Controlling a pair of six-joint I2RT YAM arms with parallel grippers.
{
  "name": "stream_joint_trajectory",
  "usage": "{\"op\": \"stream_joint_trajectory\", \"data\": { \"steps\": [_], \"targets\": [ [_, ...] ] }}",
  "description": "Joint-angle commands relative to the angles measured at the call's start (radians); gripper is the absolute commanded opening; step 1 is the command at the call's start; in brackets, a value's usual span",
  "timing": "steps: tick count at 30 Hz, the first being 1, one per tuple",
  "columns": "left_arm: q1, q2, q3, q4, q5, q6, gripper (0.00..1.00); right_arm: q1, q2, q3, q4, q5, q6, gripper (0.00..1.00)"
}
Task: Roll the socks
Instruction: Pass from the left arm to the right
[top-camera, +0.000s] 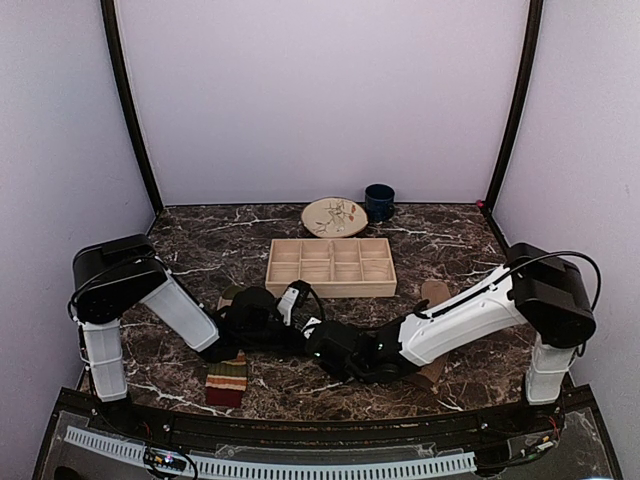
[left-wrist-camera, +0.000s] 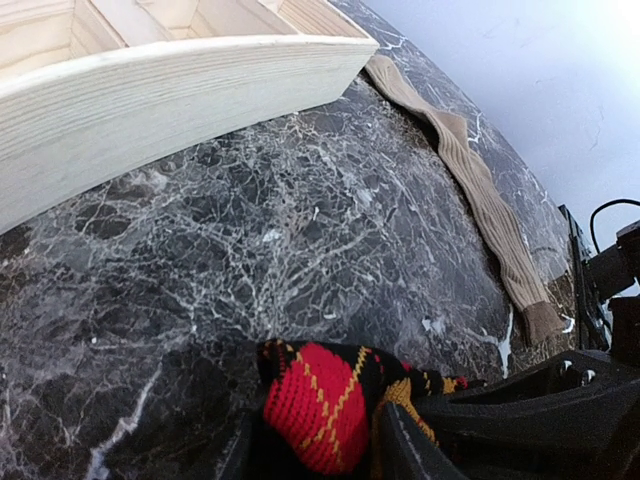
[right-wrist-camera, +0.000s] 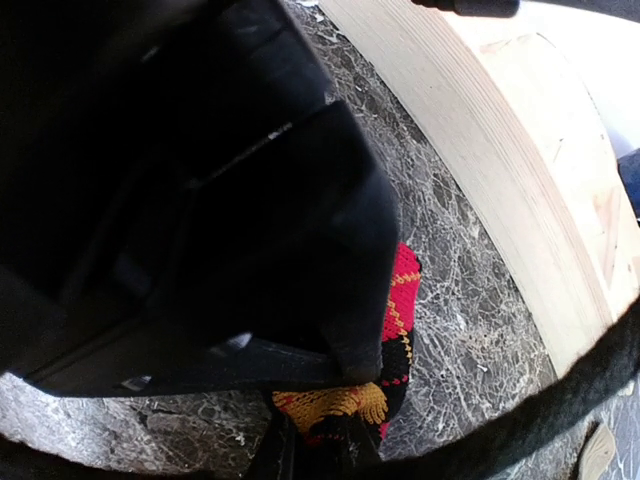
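table (top-camera: 450, 240) | tray (top-camera: 330, 288), plate (top-camera: 335, 216), mug (top-camera: 379, 202), striped sock (top-camera: 227, 383), tan sock (left-wrist-camera: 470, 170), maybe argyle sock (left-wrist-camera: 310, 400)

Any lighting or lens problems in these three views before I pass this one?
Top external: even, soft light, no glare on the marble table. Left wrist: strong wide-angle bowing of the wooden tray; the argyle sock is sharp. Right wrist: a black housing in shadow blocks most of the frame, and the tray's wall looks washed out.
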Motion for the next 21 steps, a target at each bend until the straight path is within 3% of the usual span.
{"op": "stream_joint_trajectory", "data": {
  "steps": [1, 8, 21],
  "targets": [
    [0.010, 0.107, -0.065, -0.313, 0.012, -0.020, 0.47, -0.037, 0.022, -0.048, -0.085, -0.033, -0.002, 0.00],
    [0.044, 0.116, -0.100, -0.249, 0.018, -0.047, 0.48, -0.037, -0.004, -0.069, -0.065, -0.068, 0.000, 0.00],
    [0.087, 0.116, -0.143, -0.149, 0.051, -0.086, 0.49, -0.048, -0.085, -0.105, -0.048, -0.286, 0.012, 0.00]
  ]
}}
